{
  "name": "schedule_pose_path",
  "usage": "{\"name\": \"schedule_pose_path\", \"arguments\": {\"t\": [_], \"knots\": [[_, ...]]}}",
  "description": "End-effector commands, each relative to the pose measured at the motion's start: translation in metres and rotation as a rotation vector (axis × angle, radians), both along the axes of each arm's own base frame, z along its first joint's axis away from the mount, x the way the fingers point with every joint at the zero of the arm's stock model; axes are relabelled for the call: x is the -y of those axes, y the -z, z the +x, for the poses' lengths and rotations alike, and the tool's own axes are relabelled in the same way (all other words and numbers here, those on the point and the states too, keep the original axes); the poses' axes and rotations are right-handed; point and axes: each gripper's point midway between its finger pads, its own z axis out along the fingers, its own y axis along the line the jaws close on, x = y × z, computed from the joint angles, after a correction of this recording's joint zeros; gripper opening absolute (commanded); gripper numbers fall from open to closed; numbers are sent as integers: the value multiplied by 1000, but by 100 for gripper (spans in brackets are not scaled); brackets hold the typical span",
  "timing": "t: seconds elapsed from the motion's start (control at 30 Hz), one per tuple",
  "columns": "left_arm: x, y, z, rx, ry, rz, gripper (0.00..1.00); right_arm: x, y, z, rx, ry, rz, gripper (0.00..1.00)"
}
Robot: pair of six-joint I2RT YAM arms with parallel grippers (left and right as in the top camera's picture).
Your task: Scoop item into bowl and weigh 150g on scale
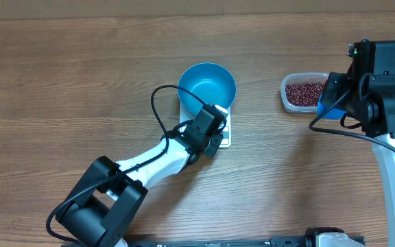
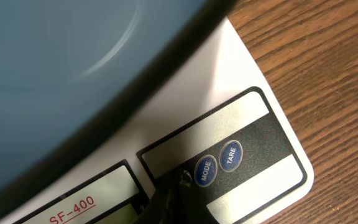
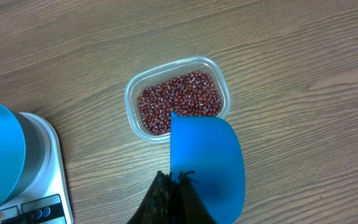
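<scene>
Left gripper (image 2: 174,186), clenched empty, tips at the MODE button (image 2: 205,171) on the scale (image 2: 241,74), lower centre, probably switching on. Right gripper (image 3: 171,180) clamps the scoop (image 3: 207,162); next, dip into the beans (image 3: 179,99).

Ahead of the black left pincer (image 2: 174,190), the flat white rectangular plastic scale (image 2: 229,74) bears a black panel (image 2: 263,134) with two round blue, white-lettered buttons (image 2: 217,163). Beyond sits the round deep blue bowl (image 2: 61,74). Before the black right pincer (image 3: 173,183) is a bright blue plastic scoop (image 3: 207,162), then glossy red-brown beans (image 3: 179,99) in a clear rounded tub (image 3: 129,99) on the streaked brown wood-grain table (image 3: 291,62).
</scene>
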Motion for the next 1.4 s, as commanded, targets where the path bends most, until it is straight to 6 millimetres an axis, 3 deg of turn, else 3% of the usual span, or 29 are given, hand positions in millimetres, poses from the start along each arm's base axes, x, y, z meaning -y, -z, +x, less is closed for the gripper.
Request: {"name": "schedule_pose_path", "arguments": {"t": [0.0,1.37], "knots": [[-1,10,-5,-19,16,19,4,1,-11,2,34,6,4,4],[-4,16,-7,-33,14,34,4,1,-11,1,31,6,3,4]]}}
